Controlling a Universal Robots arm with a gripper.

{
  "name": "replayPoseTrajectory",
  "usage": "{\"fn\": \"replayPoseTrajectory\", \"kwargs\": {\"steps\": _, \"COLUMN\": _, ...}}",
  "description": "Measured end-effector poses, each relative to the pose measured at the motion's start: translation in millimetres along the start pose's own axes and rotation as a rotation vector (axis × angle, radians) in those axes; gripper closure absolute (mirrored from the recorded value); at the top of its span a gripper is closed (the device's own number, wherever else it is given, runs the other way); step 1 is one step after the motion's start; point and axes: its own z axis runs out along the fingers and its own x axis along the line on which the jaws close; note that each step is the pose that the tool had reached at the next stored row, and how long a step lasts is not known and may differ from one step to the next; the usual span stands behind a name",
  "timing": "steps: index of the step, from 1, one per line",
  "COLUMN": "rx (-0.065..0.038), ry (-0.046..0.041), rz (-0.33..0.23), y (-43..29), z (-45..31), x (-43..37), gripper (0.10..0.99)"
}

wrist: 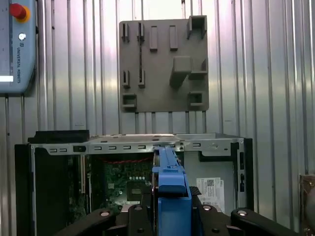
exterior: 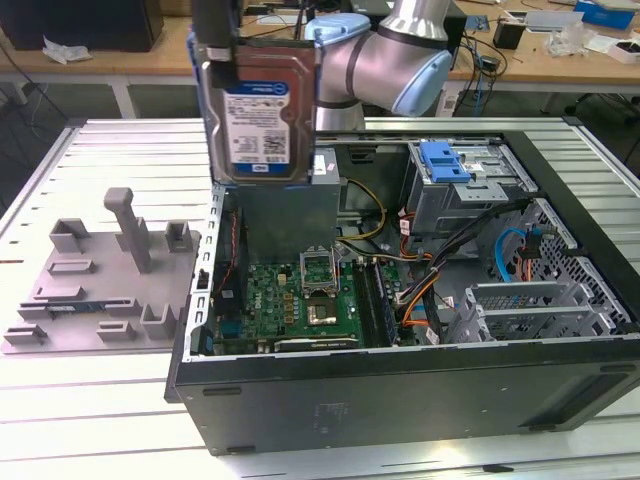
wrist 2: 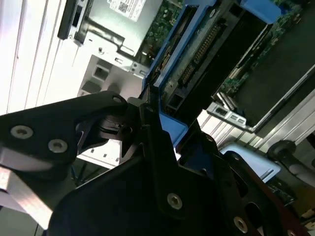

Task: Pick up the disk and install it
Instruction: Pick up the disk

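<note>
gripper [wrist: 170,210] clamped on the blue carrier edge of the disk [exterior: 262,110] — it hangs upright over the open case [exterior: 400,390], on the exterior view's left, well apart from the drive cage [exterior: 462,195] — edge grip probably leaves its body free for slotting in.
</note>
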Motion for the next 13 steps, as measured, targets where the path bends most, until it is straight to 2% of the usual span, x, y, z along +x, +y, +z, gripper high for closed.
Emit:
{"fn": "replayPoseTrajectory", "kwargs": {"steps": 1, "rx": 0.0, "ry": 0.0, "rz": 0.0, "y": -7.2, "z": -0.1, "x": 2.2, "gripper": 0.722}}
{"fn": "replayPoseTrajectory", "kwargs": {"steps": 7, "rx": 0.0, "ry": 0.0001, "rz": 0.0, "y": -38.3, "z": -0.6, "x": 12.1, "gripper": 0.722}}
{"fn": "replayPoseTrajectory", "kwargs": {"steps": 10, "rx": -0.001, "ry": 0.0001, "rz": 0.0, "y": -63.8, "z": -1.1, "x": 20.2, "gripper": 0.722}}
{"fn": "replayPoseTrajectory", "kwargs": {"steps": 13, "rx": -0.001, "ry": 0.0, "rz": 0.0, "y": -78.4, "z": -1.3, "x": 24.9, "gripper": 0.722}}
